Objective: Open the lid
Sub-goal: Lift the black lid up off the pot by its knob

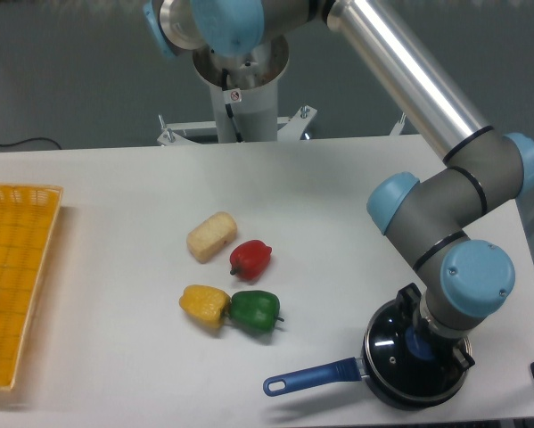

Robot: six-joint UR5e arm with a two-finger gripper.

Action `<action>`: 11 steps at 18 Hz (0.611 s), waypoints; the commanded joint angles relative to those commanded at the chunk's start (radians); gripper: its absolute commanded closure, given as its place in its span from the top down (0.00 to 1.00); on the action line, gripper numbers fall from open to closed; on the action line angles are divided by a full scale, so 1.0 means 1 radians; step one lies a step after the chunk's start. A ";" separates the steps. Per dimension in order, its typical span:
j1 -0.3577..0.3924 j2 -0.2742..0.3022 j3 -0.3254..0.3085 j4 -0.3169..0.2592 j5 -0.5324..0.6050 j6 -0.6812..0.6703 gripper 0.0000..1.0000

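Lid [393, 358] sat flat on the saucepan [409, 397], directly beneath the gripper [420, 343], whose jaws were down at the blue knob [416, 342]; whether they had closed on it, I couldn't tell.

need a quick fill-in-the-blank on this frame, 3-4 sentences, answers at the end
1. The pincer is down over the lid's blue ____.
2. The saucepan's long handle is coloured ____.
3. The green pepper lies touching the ____ pepper.
4. The tray at the table's left edge is coloured ____.

Missing words: knob; blue; yellow; orange
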 joint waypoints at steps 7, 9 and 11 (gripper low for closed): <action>0.006 0.063 -0.064 0.000 0.000 0.037 0.52; 0.008 0.080 -0.083 0.000 0.002 0.038 0.52; 0.009 0.095 -0.098 0.000 -0.002 0.038 0.52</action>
